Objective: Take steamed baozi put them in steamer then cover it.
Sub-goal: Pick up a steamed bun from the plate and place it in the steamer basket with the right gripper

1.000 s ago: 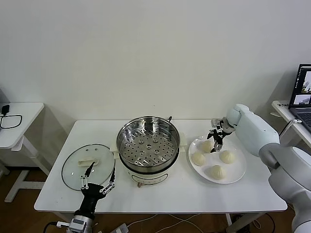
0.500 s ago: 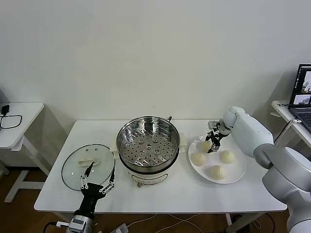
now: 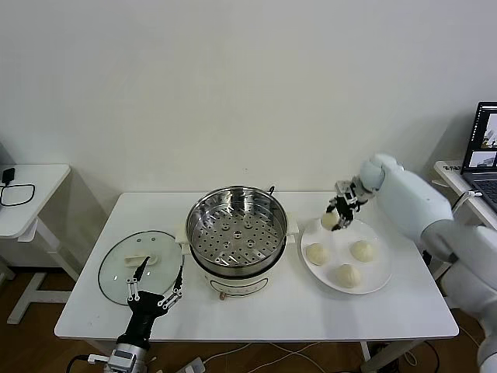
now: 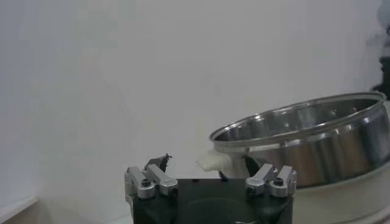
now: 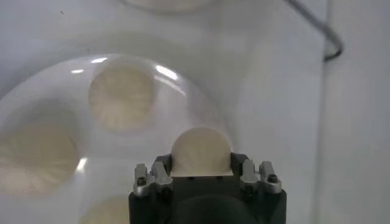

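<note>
My right gripper (image 3: 335,217) is shut on a cream-white baozi (image 3: 330,221) and holds it above the far left rim of the white plate (image 3: 380,281). In the right wrist view the held baozi (image 5: 201,151) sits between the jaws. Three more baozi (image 3: 316,253) (image 3: 361,250) (image 3: 348,274) lie on the plate. The steel steamer (image 3: 237,229) with its perforated tray stands mid-table, holding nothing, and shows in the left wrist view (image 4: 304,146). The glass cover (image 3: 140,266) lies flat to its left. My left gripper (image 3: 156,294) is open and parked at the table's front edge.
A small white side table (image 3: 27,190) with a black cable stands far left. A laptop (image 3: 484,148) sits on a desk at the far right. A dark cable (image 5: 317,33) runs on the table behind the steamer.
My right gripper has closed on the far left baozi and lifted it off the plate, moving slightly up and left. The left arm has not moved.
</note>
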Motion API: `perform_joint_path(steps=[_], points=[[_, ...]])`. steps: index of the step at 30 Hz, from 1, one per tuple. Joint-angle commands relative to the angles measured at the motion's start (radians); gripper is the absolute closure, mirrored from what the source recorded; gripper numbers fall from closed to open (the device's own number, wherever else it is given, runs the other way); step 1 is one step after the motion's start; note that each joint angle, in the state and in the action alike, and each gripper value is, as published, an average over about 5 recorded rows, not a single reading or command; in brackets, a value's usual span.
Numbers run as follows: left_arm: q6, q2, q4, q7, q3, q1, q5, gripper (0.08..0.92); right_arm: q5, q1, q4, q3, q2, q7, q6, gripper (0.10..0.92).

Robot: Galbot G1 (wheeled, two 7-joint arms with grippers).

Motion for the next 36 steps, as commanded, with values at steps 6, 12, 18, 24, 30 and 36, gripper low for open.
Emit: perform_joint_path(steps=[6, 12, 18, 24, 30, 36], points=[[-0.001, -0.001, -0.009, 0.0, 0.0, 0.006, 0.0, 0.177, 0.02, 0.282, 0.418, -0.207, 0.031, -0.008, 0.294, 0.368], [-0.002, -0.001, -0.01, -0.001, 0.0, 0.008, -0.001, 0.177, -0.076, 0.271, 0.44, -0.216, 0.142, -0.009, 0.347, 0.372], [-0.004, -0.002, -0.01, -0.002, -0.003, 0.007, -0.005, 0.177, -0.178, 0.191, 0.364, -0.214, 0.255, -0.005, 0.367, 0.371], [-0.009, -0.001, -0.008, -0.003, -0.009, 0.01, -0.008, 0.177, -0.281, 0.118, 0.224, -0.192, 0.347, 0.006, 0.382, 0.372], [-0.011, -0.001, -0.008, -0.004, -0.014, 0.01, -0.013, 0.177, -0.358, 0.068, 0.106, -0.157, 0.407, 0.015, 0.4, 0.372], [-0.014, -0.001, -0.003, -0.005, -0.014, 0.008, -0.014, 0.177, -0.393, 0.031, 0.035, -0.133, 0.441, 0.033, 0.415, 0.371]])
